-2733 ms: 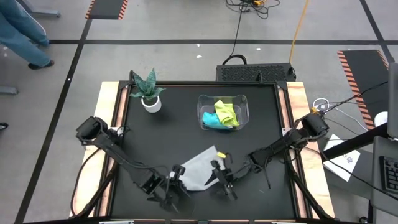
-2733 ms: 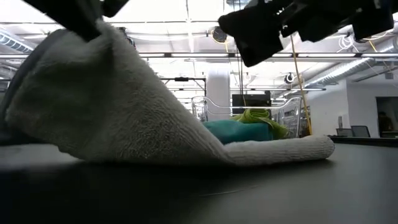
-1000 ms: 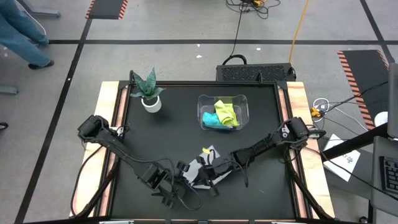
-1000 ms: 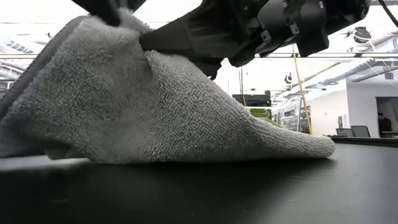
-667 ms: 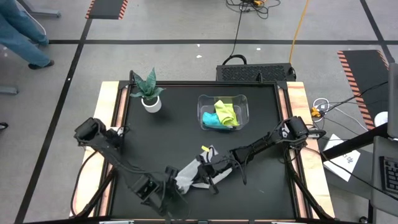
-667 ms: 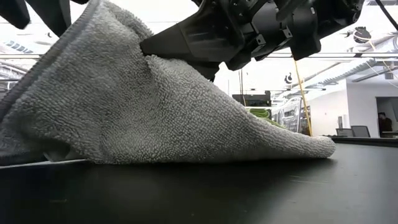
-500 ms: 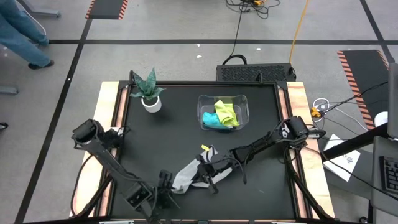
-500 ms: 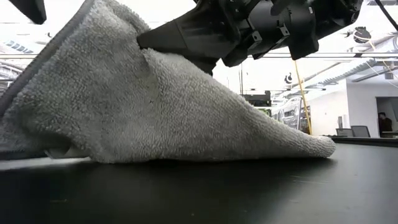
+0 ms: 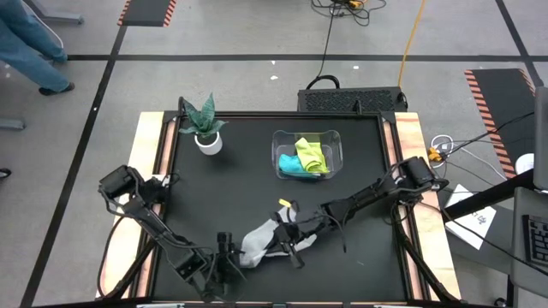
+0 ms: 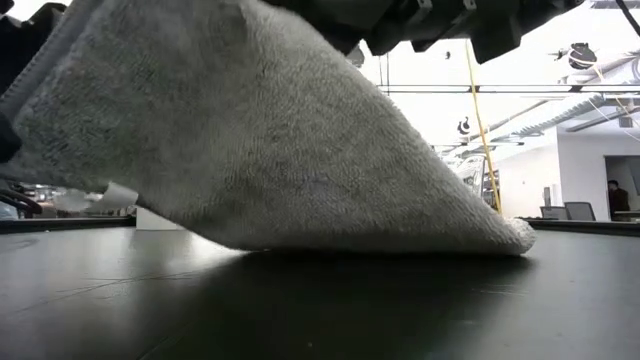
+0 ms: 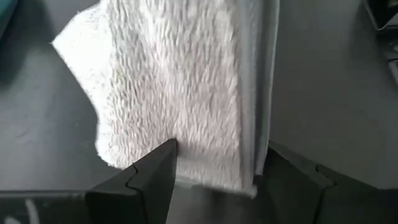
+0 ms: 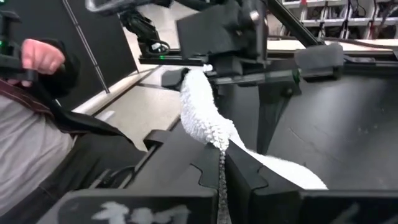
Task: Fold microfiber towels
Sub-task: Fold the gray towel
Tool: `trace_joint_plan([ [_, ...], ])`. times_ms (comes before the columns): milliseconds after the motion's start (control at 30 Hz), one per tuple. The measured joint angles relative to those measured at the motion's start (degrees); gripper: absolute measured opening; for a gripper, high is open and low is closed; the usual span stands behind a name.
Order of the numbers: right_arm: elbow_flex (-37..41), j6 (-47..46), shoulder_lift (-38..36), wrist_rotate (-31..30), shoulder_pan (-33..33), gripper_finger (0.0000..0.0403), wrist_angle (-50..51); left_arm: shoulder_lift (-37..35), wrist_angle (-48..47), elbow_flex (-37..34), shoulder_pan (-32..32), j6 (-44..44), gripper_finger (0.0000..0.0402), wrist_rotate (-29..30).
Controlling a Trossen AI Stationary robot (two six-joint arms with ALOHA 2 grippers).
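Over on the left, the left tool (image 9: 224, 257) is hovering near the front edge of the surface (image 9: 240, 162) with its fingers (image 11: 152, 177) spread apart, the near end of the grey towel (image 9: 261, 238) lying between them but not visibly pinched. The towel is sagging and draping like the soft, light, thick-piled thing it looks to be; I would judge it has no stiffness at all and will be drooping wherever it is not held, so a corner or the stitched hem looks the sensible place to take it, since the pile itself would be giving way under a pinch. It is bunching into a long narrow shape, its long axis running from the left tool up and rightward to the right tool (image 9: 295, 237), with the low view showing one end resting on the surface. That right tool is clamped tight on a raised fold of the cloth, fingers (image 12: 245, 177) closed. Farther back and to the right, the yellow-green towel (image 9: 311, 152) and teal towel (image 9: 289, 164) are waiting crumpled in the clear bin (image 9: 336, 137).
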State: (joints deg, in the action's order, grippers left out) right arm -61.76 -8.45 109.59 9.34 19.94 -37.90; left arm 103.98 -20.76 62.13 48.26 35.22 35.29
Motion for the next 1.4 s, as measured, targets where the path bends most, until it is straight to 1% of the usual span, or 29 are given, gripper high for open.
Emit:
trace_joint_plan([
  [167, 0.0, 0.3, -0.6, 0.0, 0.6, 0.0, 0.3, 0.0, 0.9, -1.0, 0.1, -0.2, 0.023, -0.1],
  [267, 0.0, 0.3, -0.5, 0.0, 0.7, 0.0, 0.4, 0.0, 1.0, -1.1, -0.4, -1.3, 0.0229, 0.9],
  [367, 0.0, 0.5, -0.5, 0.0, 0.9, 0.0, 0.4, 0.0, 0.9, -1.1, -0.9, -3.4, 0.0209, 2.1],
  [433, 0.0, 0.6, -0.5, 0.0, 1.2, 0.0, 0.0, 0.0, 1.0, -1.1, -1.2, -5.2, 0.0177, 3.5],
  [467, 0.0, 0.6, -0.5, 0.0, 1.4, 0.0, -0.1, 0.0, 0.9, -1.1, -1.4, -6.2, 0.0154, 4.1],
  [600, 0.0, 0.6, -0.5, 0.3, 1.7, 0.0, 0.5, -0.1, 1.0, -1.1, -2.4, -9.2, 0.0037, 3.5],
  [633, 0.0, 0.8, -0.5, 0.5, 1.8, 0.0, 0.7, -0.1, 1.0, -1.1, -2.7, -10.1, 0.0019, 2.3],
  [700, 0.0, 1.0, -1.0, 1.5, 1.8, 0.0, 1.8, -0.9, 0.0, -1.0, -3.2, -11.5, 0.0014, 0.8],
  [767, 0.0, 1.6, -2.4, 1.6, 1.6, 0.0, 3.5, -2.9, -3.8, -0.2, -3.8, -11.7, 0.0014, 0.7],
  [900, 0.0, 3.2, -9.0, 1.2, 0.5, 0.0, 9.7, -9.1, -16.6, 2.8, -5.4, -9.8, 0.0005, 1.6],
  [967, 0.0, 4.4, -12.9, 0.9, -0.3, 0.0, 12.8, -12.6, -21.7, 4.2, -6.8, -9.7, 0.0007, 2.6],
  [1033, 0.0, 5.5, -17.5, 0.7, -1.4, 0.0, 16.7, -16.0, -24.7, 6.2, -8.7, -10.8, 0.0005, 2.7],
  [1200, 0.0, 6.9, -28.1, -0.3, -6.2, 0.0, 23.1, -22.7, -30.7, 13.2, -14.8, -17.3, 0.0004, 2.4],
  [1300, 0.0, 7.2, -32.7, -0.3, -9.7, 0.0, 26.9, -24.2, -35.7, 18.7, -18.5, -21.1, 0.0004, 1.8],
  [1400, 0.0, 7.3, -35.0, -0.3, -12.7, 0.0, 28.8, -24.5, -41.1, 25.0, -22.3, -24.1, 0.0004, 0.8],
])
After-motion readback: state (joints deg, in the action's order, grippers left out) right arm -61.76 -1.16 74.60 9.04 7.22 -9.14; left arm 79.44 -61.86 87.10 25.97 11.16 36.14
